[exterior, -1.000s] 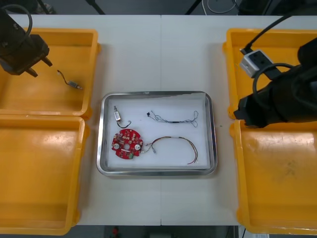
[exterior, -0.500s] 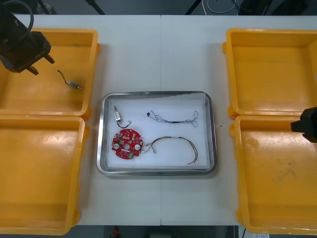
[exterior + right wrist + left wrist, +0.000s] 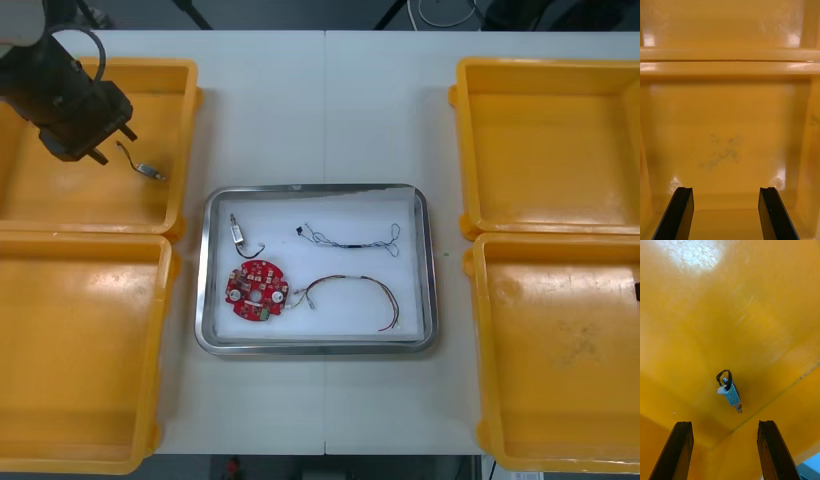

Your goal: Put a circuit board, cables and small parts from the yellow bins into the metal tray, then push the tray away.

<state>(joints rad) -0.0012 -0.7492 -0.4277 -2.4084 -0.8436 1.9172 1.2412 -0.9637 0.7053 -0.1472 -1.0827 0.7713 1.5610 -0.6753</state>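
Left gripper (image 3: 112, 143): fingers spread wide and holding nothing, hanging low inside the far left bin (image 3: 60, 200).
Part to fetch: a small metal part (image 3: 729, 390) with a short black wire loop lies on the bin floor just ahead of the fingertips, lined up with the gap between them and untouched.
Beyond the bin wall: the metal tray (image 3: 428, 270) sits off to the gripper's inner side, toward the table's middle. It already holds the red circuit board (image 3: 255, 292), a black cable (image 3: 350, 239), a red and yellow cable (image 3: 352, 294) and another small part (image 3: 237, 233).
Right gripper (image 3: 726, 189): fingers apart and empty, over the bare floor of a right bin (image 3: 730, 123), apparently waiting.
Step in hand: likely the approach to pick up one more small part.
Next move calls for: lowering until the fingers straddle the part's body rather than its wire, closing, then lifting clear of the bin wall toward the tray.
Left wrist view adds: the open gap and the part's lie between the fingers.
Front view adds: the tray's contents and the path from bin to tray.
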